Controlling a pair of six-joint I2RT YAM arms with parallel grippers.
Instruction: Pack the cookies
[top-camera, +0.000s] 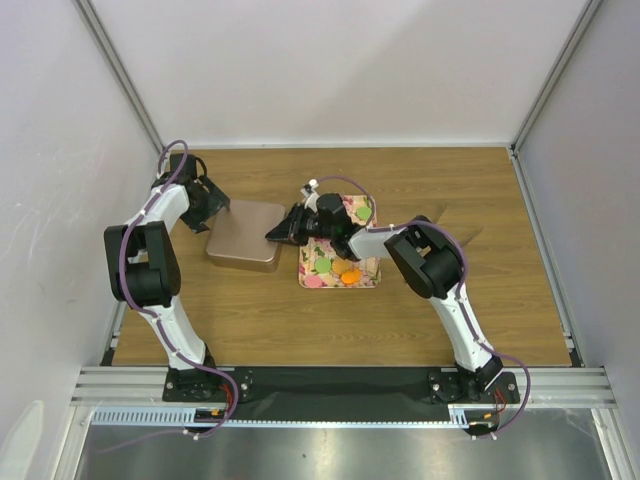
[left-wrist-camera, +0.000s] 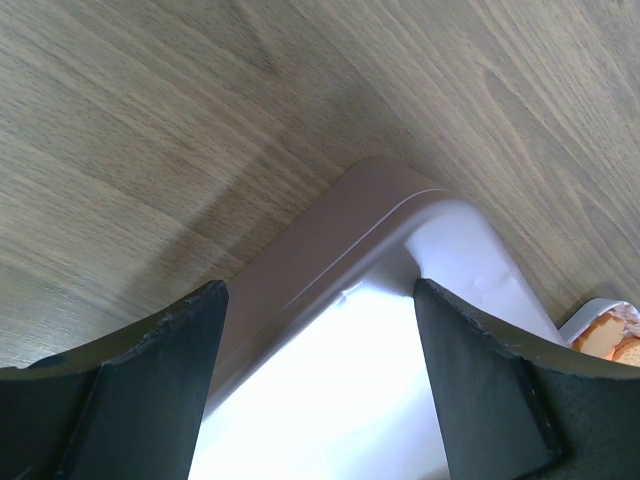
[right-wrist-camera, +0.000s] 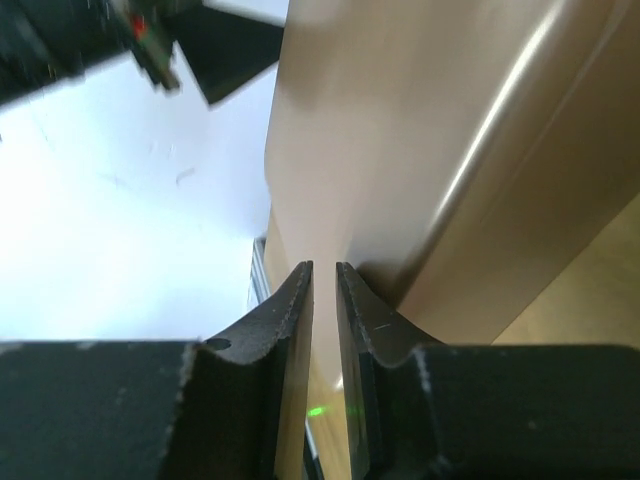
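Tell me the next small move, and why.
Probably close the left gripper: its open fingers straddle a corner of the metal lid, while the right gripper seems nearly shut at the opposite side, not yet gripping it. Both arms could then carry it over the tray of cookies.

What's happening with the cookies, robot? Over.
Left gripper open, straddling lid corner. Right gripper nearly shut at lid edge, holding nothing. Cookies in tray, uncovered. Right arm hanging over tray.

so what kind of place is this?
Probably a robot lab test cell: a wood table boxed in by plain white panels on metal framing, the left arm and right arm bolted at its near edge.
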